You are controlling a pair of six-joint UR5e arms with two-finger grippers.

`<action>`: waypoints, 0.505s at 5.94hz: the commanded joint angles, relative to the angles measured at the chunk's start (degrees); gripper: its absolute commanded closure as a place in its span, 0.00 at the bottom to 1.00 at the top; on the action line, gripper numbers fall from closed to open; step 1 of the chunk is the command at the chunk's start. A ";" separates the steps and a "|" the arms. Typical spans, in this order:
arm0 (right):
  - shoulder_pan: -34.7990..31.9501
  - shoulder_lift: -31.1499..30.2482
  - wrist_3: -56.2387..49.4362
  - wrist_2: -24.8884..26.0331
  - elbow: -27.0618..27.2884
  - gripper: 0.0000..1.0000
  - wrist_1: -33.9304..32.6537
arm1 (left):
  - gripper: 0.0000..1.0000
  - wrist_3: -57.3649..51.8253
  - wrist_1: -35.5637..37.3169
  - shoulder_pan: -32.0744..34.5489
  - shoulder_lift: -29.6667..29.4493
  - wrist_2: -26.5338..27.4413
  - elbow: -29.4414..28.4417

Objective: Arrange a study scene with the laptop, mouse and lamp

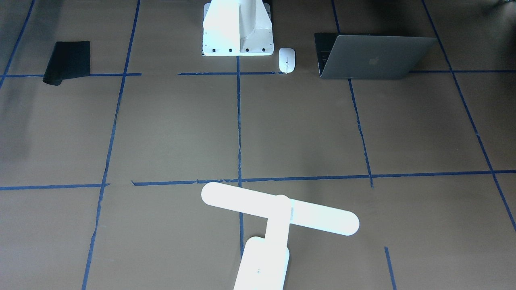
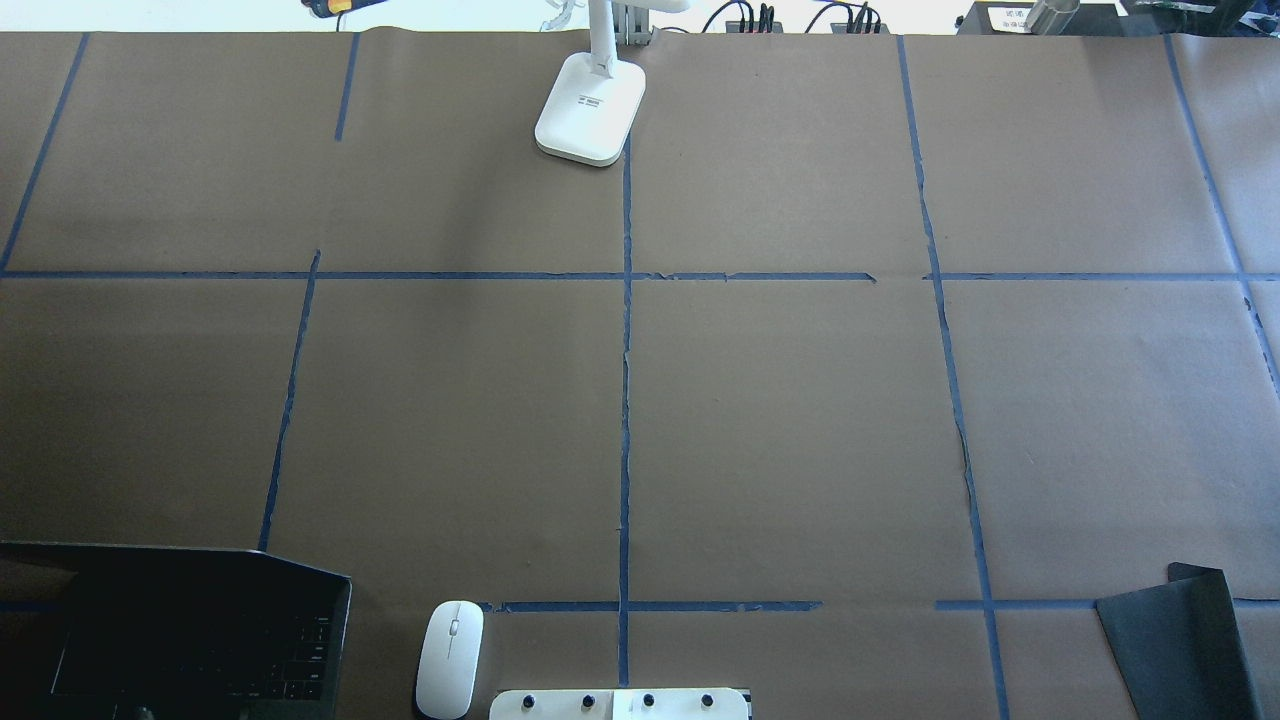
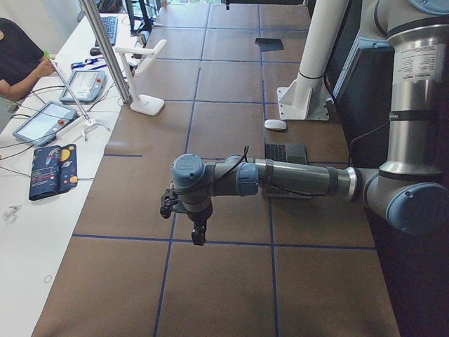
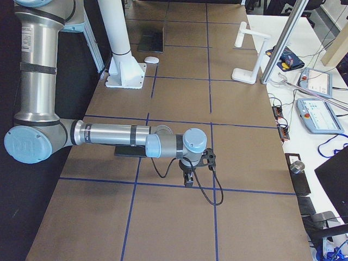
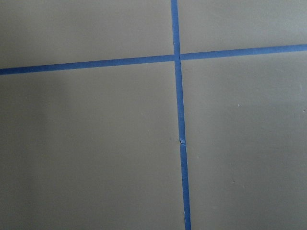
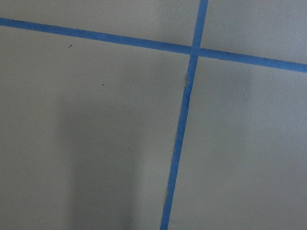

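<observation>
The grey laptop (image 1: 375,56) stands open near the robot's base on its left side, and also shows in the overhead view (image 2: 180,630). The white mouse (image 1: 286,59) lies between the laptop and the pedestal, also in the overhead view (image 2: 450,657). The white lamp (image 1: 278,209) stands at the table's far edge, its base (image 2: 590,105) near the centre line. My left gripper (image 3: 198,235) hangs over bare table, away from the laptop. My right gripper (image 4: 188,179) hangs over bare table at the other end. I cannot tell whether either is open or shut.
A black mat (image 1: 66,62) lies on the robot's right side, one edge curled up (image 2: 1180,640). The white bolted pedestal (image 1: 238,28) stands at the near edge. Blue tape lines grid the brown table. A side bench with teach pendants (image 3: 45,119) and a seated person (image 3: 17,60) lies beyond the far edge.
</observation>
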State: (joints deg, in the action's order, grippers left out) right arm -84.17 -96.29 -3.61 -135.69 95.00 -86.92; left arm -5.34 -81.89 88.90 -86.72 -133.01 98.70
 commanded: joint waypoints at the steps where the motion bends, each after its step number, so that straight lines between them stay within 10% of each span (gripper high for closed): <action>1: -0.81 -0.03 0.01 -0.45 0.01 0.00 0.09 | 0.00 -0.72 -1.16 -0.04 0.06 -0.14 1.23; 3: -1.17 -0.30 0.01 -0.45 0.54 0.00 0.09 | 0.00 -0.55 -15.32 -0.22 4.43 -0.32 1.85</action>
State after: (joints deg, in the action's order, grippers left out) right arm -85.21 -96.52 -3.60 -136.13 95.41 -86.88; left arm -5.96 -90.19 88.73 -84.55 -133.17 100.06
